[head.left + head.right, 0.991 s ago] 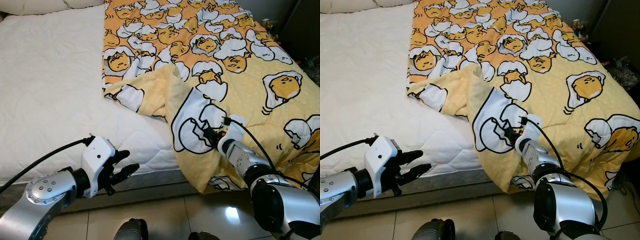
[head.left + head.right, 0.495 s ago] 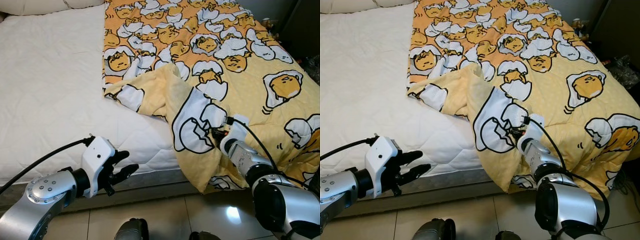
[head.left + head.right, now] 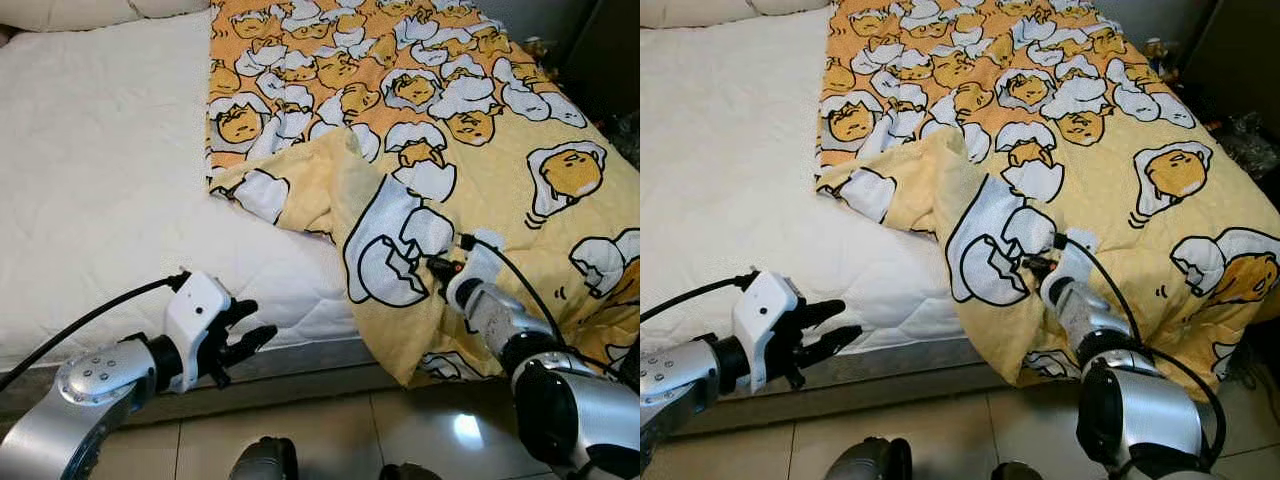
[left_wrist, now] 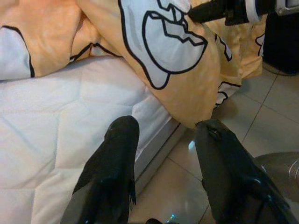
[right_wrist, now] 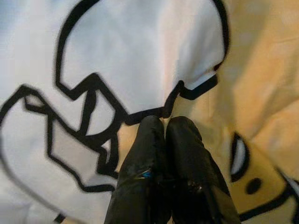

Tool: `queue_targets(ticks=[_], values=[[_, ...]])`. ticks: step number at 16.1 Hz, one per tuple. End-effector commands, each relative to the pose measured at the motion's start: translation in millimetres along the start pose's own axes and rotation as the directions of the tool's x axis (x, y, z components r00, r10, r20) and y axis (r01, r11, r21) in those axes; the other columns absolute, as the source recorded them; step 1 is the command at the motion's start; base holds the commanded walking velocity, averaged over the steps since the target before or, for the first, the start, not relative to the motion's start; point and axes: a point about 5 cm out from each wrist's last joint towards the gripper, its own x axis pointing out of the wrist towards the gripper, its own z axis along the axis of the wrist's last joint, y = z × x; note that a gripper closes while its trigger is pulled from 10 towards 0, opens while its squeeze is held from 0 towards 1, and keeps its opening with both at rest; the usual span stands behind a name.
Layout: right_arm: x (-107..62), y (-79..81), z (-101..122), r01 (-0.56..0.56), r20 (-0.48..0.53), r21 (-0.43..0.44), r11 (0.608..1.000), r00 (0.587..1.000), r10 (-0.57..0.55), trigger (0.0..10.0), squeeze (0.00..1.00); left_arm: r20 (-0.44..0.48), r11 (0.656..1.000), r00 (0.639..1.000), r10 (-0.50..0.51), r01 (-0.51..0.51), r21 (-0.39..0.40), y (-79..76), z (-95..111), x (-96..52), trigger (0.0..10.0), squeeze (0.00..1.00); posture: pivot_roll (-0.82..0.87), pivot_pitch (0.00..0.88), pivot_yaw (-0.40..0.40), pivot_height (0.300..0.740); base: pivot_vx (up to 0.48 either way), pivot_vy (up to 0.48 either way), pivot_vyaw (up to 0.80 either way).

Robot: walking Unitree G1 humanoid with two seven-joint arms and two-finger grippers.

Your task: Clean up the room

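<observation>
Right eye view: blanket (image 3: 1060,150) lies rumpled, half the mattress (image 3: 730,170) bare; right gripper (image 3: 1032,267) clenched against its fold, left gripper (image 3: 830,330) released beside it, so bed-making looks barely begun.

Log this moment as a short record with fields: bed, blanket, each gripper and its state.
bed: white mattress, bare on the robot's left side
blanket: yellow blanket with egg cartoon print covers the right side; its near left corner is folded back and a flap hangs over the bed's front edge
right gripper: right gripper on the folded flap, jaws closed together against the egg print; whether cloth is pinched cannot be told
left gripper: left gripper at the mattress's front edge, jaws open, holding nothing
floor: tiled floor below the bed
</observation>
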Motion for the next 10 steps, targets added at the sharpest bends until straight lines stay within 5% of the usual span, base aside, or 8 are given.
queue_targets(ticks=[1,3,5,8,9,10], values=[[-1.1,4.3,-0.2,-0.104,0.012,-0.006,0.995,0.994,0.104,0.0,0.0,-0.005,1.0,1.0,0.004,-0.004,0.0,0.0,-2.7,2.3,10.0,0.0,0.15,0.088,0.074,0.74,0.0,0.0,0.0],[-1.8,18.5,-8.9,-0.294,-0.026,-0.032,0.955,0.956,0.294,0.0,0.0,-0.002,1.0,1.0,0.005,-0.005,-0.002,-0.1,-3.7,3.8,10.0,0.0,0.14,0.085,0.078,0.74,0.0,0.0,0.0],[-5.2,44.6,-26.5,-0.555,-0.118,-0.058,0.83,0.829,0.546,0.0,0.0,0.003,1.0,1.0,0.001,-0.001,-0.007,-0.4,-4.3,6.0,10.0,0.0,0.13,0.081,0.088,0.74,0.0,0.0,0.0],[-10.0,62.1,-41.1,-0.678,-0.208,-0.13,0.724,0.732,0.648,0.0,0.0,0.009,1.0,1.0,0.002,-0.002,-0.006,0.2,-4.6,8.6,10.0,0.0,0.12,0.071,0.08,0.74,0.0,0.0,0.0],[-9.1,57.9,-42.1,-0.619,-0.197,-0.197,0.76,0.784,0.588,10.0,0.0,0.015,1.0,1.0,0.007,-0.007,-0.007,0.6,-4.2,9.2,10.0,0.0,0.12,0.062,0.075,0.74,0.0,0.0,0.0],[-8.2,52.2,-40.8,-0.561,-0.169,-0.215,0.8,0.828,0.535,10.0,0.0,0.016,1.0,1.0,0.009,-0.009,-0.006,0.5,-4.5,9.2,10.0,0.0,0.12,0.055,0.072,0.74,0.0,0.0,0.0]])
